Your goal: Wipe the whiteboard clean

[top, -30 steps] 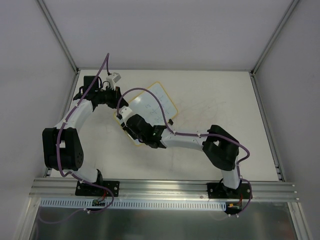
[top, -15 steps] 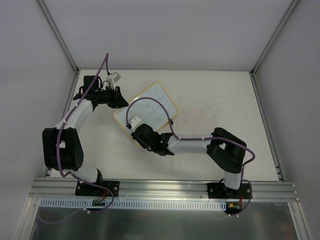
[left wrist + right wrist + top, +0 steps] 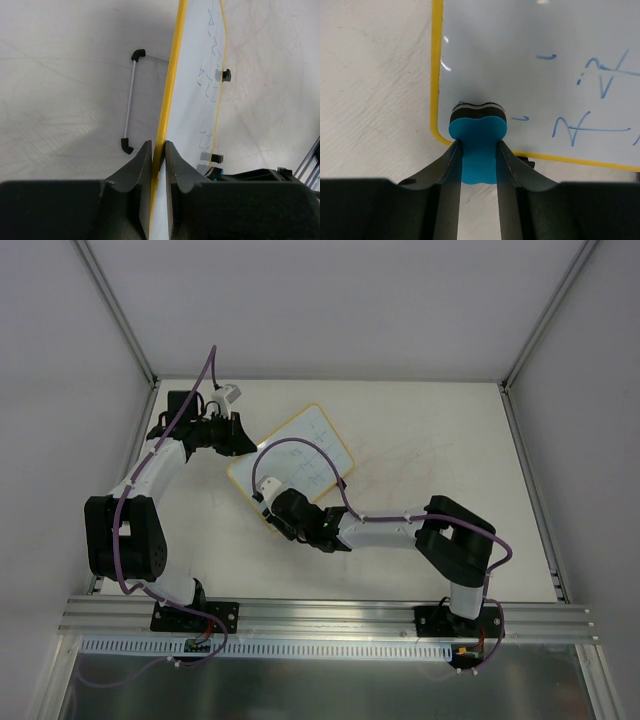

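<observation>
The whiteboard (image 3: 312, 438), white with a thin yellow rim, lies tilted on the table at mid-left. Blue scribbles (image 3: 590, 125) remain across its surface (image 3: 520, 45). My left gripper (image 3: 243, 447) is shut on the board's yellow rim (image 3: 170, 90) at its far-left edge, one finger on each side (image 3: 158, 147). My right gripper (image 3: 268, 498) is shut on a small blue eraser (image 3: 478, 135). The eraser's dark felt presses on the board just inside a rounded corner, and the gripper (image 3: 478, 146) grips its narrow waist.
A thin white rod with black ends (image 3: 130, 97) lies on the table left of the board. Two black tabs (image 3: 226, 75) stick out of the board's opposite edge. White walls and metal posts (image 3: 120, 315) enclose the table on three sides.
My right gripper has slid the eraser a little across the board toward its near corner, and that arm's elbow has swung right. The left arm and the board have stayed put.
</observation>
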